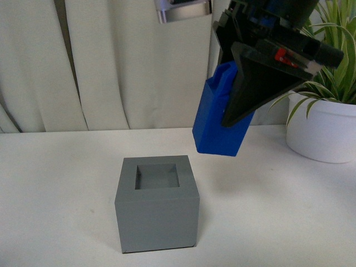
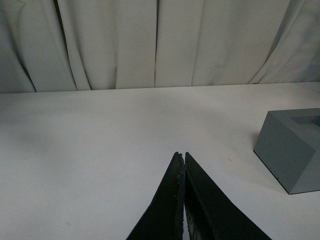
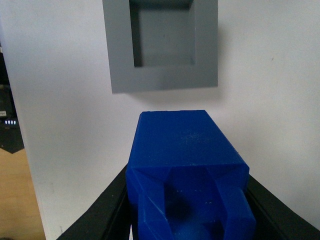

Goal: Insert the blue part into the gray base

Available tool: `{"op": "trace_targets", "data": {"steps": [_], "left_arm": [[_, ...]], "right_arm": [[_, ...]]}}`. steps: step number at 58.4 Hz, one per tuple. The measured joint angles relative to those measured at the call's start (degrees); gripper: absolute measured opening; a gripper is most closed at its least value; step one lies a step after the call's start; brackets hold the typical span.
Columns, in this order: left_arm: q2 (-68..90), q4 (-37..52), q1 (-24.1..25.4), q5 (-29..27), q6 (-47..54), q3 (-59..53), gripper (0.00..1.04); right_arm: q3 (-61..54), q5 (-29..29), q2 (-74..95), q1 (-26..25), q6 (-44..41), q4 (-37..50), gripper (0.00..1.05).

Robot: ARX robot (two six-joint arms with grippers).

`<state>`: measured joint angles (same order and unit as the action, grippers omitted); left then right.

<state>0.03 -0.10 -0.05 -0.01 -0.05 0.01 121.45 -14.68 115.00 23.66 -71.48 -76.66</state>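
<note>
The gray base [image 1: 157, 211] stands on the white table with its square recess facing up. The blue part [image 1: 218, 122] hangs tilted in the air above and to the right of the base, held by my right gripper [image 1: 245, 105], which is shut on the blue part. In the right wrist view the blue part [image 3: 187, 170] sits between the black fingers, and the gray base [image 3: 162, 45] lies ahead of it, recess empty. My left gripper [image 2: 182, 156] is shut with nothing in it, low over the table, the gray base [image 2: 292, 147] off to its side.
A white pot with a green plant [image 1: 322, 128] stands at the right rear of the table. Pale curtains [image 1: 111, 61] hang behind. The table's edge [image 3: 22, 150] and a dark area beyond it show in the right wrist view.
</note>
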Motion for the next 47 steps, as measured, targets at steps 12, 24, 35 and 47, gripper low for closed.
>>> {"op": "trace_targets", "data": {"steps": [12,24,35,47], "left_arm": [[0.0,0.0,0.0,0.0,0.0,0.0,0.04],[0.0,0.0,0.0,0.0,0.0,0.0,0.04],[0.0,0.0,0.0,0.0,0.0,0.0,0.04],[0.0,0.0,0.0,0.0,0.0,0.0,0.04]], "right_arm": [[2.1,0.7,2.0,2.6,1.3,-0.3,0.46],[2.8,0.9,4.3,4.7,2.5,-0.2,0.46],[4.6,1.4,5.9,6.2,3.3,-0.1,0.46],[6.7,1.9,7.5,7.2,4.1,-0.4,0.46]]}}
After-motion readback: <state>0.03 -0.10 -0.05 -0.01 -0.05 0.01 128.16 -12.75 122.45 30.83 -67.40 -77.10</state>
